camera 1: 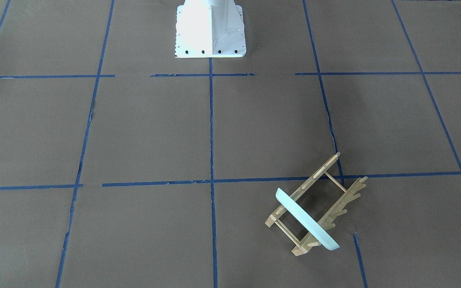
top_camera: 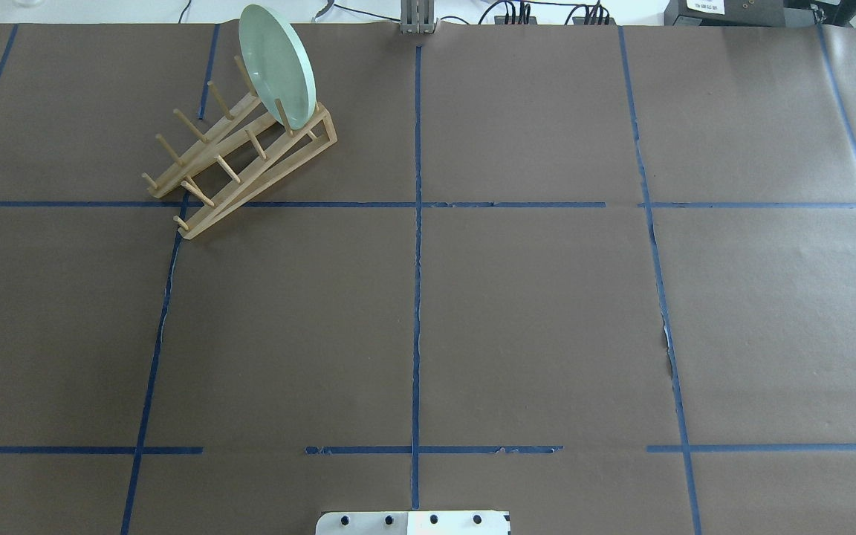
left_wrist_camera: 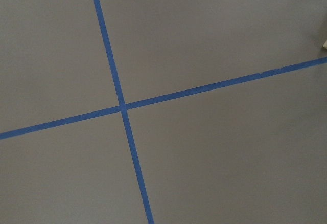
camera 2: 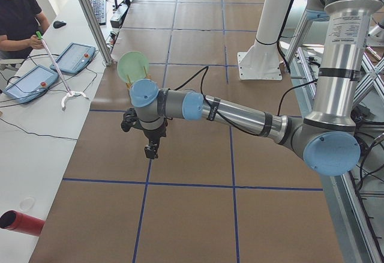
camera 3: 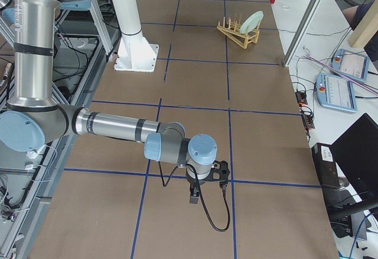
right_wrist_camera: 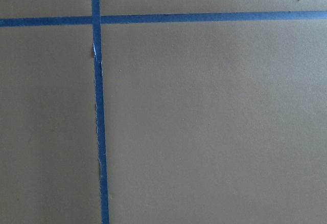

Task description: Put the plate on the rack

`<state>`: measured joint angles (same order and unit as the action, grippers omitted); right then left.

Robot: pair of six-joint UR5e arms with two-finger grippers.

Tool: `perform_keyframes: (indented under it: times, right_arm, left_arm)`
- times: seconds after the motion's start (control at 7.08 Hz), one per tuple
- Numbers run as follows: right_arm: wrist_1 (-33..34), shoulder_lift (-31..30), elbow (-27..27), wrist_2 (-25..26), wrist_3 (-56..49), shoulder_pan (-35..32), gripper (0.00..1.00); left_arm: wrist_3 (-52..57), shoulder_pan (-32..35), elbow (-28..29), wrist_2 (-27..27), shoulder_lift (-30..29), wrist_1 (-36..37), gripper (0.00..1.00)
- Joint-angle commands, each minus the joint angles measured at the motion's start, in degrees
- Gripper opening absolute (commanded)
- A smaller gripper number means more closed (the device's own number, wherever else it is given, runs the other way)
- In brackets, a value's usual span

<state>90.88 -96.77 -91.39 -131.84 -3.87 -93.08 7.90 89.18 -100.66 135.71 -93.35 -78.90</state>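
Note:
The pale mint-green plate [top_camera: 277, 65] stands upright on edge between the pegs at one end of the light wooden rack [top_camera: 324, 126], at the far left of the table. In the front view the plate [camera 1: 306, 219] rests across both rails of the rack [camera 1: 300, 250]. My left gripper [camera 2: 151, 151] hangs over the table short of the plate [camera 2: 133, 66]; I cannot tell if it is open or shut. My right gripper [camera 3: 194, 198] hangs over bare table far from the rack [camera 3: 233, 31]; I cannot tell its state. Both wrist views show only brown paper and blue tape, save for a bit of the wooden rack at the right edge of the left one.
The white robot base [camera 1: 209, 30] stands at the table's middle edge. Blue tape lines [top_camera: 417, 223] grid the brown table cover. An operator [camera 2: 18, 17] sits at a side table with tablets [camera 2: 75, 56]. A red cylinder [camera 2: 21, 222] lies there too.

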Motion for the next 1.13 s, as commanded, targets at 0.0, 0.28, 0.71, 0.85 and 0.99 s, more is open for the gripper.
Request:
perform_keyframes:
  times: [0.0,0.28,0.71,0.85,0.99]
  right_arm:
    - [0.0,0.0,0.07,0.0,0.0,0.0,1.0]
    - [0.0,0.0,0.07,0.0,0.0,0.0,1.0]
    - [0.0,0.0,0.07,0.0,0.0,0.0,1.0]
    - [0.0,0.0,0.07,0.0,0.0,0.0,1.0]
    - [0.0,0.0,0.07,0.0,0.0,0.0,1.0]
  left_arm:
    - [0.36,1.7,0.56,0.09,1.86,-0.64,1.0]
    - [0.1,1.61,3.26,0.43,2.2,-4.05,1.0]
    - [-0.25,1.43,4.07,0.96,2.2,-5.21,1.0]
    - [-0.16,1.52,3.99,0.79,2.38,-4.86,1.0]
    - [0.01,1.43,3.9,0.7,2.38,-4.86,1.0]
